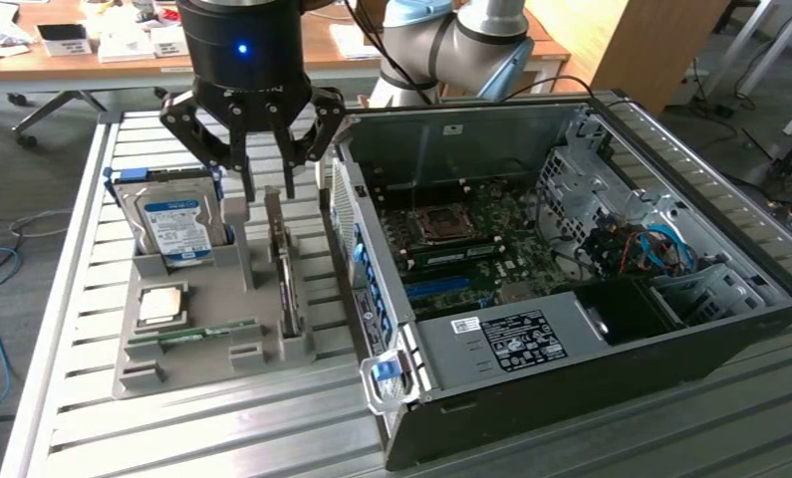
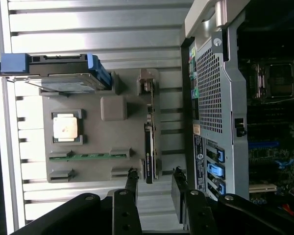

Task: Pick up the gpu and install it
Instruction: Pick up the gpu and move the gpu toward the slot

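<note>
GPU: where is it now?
In the exterior view's left half, the gpu stands on edge in the grey tray, between the hard drive and the PC case, beneath the tool.

Black end effector (image 2: 154, 174), grey tray (image 1: 216, 299)

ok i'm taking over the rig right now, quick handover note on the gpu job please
Gripper: open, holding nothing, poised over one end of the gpu.
Gpu: standing on edge in the grey holder tray, beside the open computer case.
Done: gripper is positioned over the card; no grasp yet.
Left: the gpu is not yet picked up and not yet installed in the case.
</note>
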`<state>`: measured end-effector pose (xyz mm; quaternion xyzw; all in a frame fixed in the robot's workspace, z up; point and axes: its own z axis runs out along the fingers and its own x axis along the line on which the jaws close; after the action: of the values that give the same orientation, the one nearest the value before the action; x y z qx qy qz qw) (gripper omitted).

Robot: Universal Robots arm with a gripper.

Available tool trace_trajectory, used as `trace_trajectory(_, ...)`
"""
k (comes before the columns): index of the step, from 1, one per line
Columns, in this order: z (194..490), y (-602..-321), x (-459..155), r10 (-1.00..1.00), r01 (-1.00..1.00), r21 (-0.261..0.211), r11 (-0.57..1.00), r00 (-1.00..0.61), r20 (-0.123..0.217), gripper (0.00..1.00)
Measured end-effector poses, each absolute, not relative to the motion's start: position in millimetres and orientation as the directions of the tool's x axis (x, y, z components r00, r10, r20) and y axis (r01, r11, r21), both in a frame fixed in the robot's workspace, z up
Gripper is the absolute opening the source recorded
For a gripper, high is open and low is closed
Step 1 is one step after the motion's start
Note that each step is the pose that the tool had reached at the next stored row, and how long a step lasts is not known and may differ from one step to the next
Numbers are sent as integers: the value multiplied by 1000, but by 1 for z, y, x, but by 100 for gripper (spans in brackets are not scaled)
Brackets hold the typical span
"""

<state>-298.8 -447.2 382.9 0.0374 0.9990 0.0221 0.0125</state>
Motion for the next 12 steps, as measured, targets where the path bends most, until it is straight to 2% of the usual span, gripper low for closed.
trace_trajectory(12,380,-447,-299,75,74,45,996,-997,-24,42)
